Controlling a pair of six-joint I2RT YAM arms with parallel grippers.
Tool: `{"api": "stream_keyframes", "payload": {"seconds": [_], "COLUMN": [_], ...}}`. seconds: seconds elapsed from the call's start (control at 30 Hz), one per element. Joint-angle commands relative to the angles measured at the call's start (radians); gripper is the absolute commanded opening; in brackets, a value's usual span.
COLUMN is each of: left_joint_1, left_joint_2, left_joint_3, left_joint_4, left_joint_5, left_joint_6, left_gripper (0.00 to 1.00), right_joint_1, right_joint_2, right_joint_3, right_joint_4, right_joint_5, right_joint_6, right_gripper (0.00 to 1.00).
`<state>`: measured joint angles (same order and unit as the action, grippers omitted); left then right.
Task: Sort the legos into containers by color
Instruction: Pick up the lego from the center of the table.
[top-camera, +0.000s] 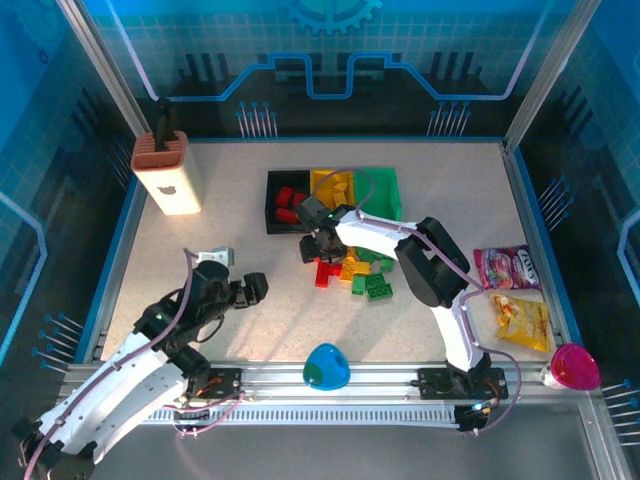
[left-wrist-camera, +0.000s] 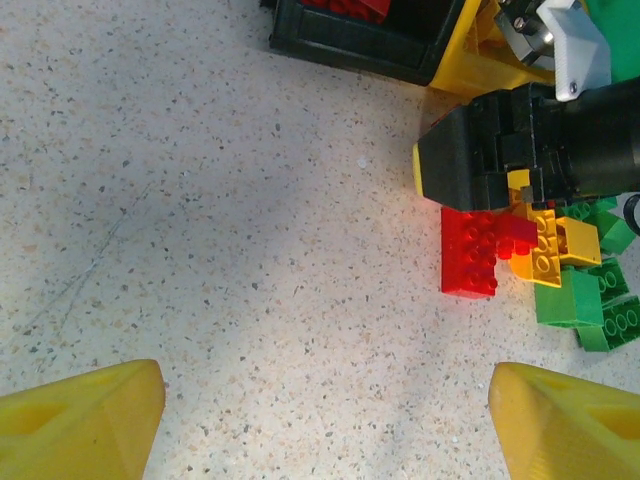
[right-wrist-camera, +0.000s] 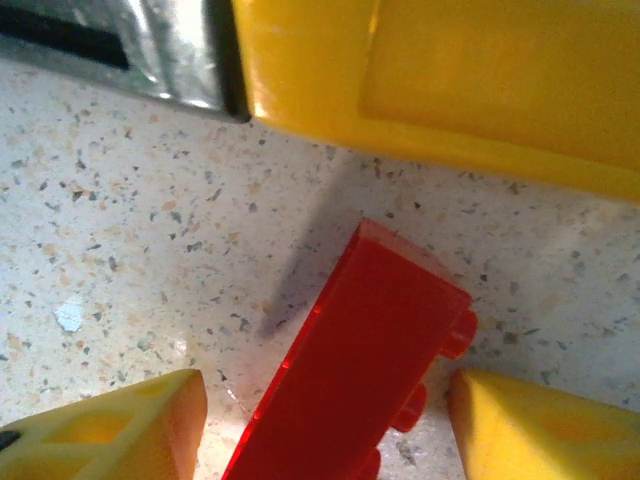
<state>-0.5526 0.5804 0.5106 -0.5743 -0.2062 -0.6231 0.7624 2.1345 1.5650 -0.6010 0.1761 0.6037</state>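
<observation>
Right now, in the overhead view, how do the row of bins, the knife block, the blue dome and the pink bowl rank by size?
1. row of bins
2. knife block
3. blue dome and pink bowl: they look about alike, so I won't rank them.

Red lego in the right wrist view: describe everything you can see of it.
The red lego is a glossy, smooth plastic brick with round studs along one long edge. It lies diagonally on the speckled table, its lower end cut off by the frame, between the yellow fingertips of the open right gripper. The studded edge is close to one fingertip; contact cannot be judged. The yellow bin stands just beyond it, apart.
</observation>
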Motion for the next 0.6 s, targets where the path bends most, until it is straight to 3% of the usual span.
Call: {"api": "stream_keyframes", "payload": {"seconds": [0.0,0.57], "left_joint_1": [-0.01,-0.012], "left_joint_2": [-0.033,-0.037], "left_joint_3": [0.016,-0.008], "left_joint_4": [-0.051,-0.057], "left_joint_5": [-0.015,-0.007], "left_joint_6": [-0.024,-0.043], "left_gripper": [0.85,0.84], "right_joint_1": [-0.009,0.028], "right_joint_2": [0.033,0.032], "right_joint_3": [-0.008,0.016], "right_joint_4": [0.009,-0.016], "right_joint_5": [-0.01,0.043], "right_joint_6": [0.019,0.005], "right_gripper": [0.62,0.26]}}
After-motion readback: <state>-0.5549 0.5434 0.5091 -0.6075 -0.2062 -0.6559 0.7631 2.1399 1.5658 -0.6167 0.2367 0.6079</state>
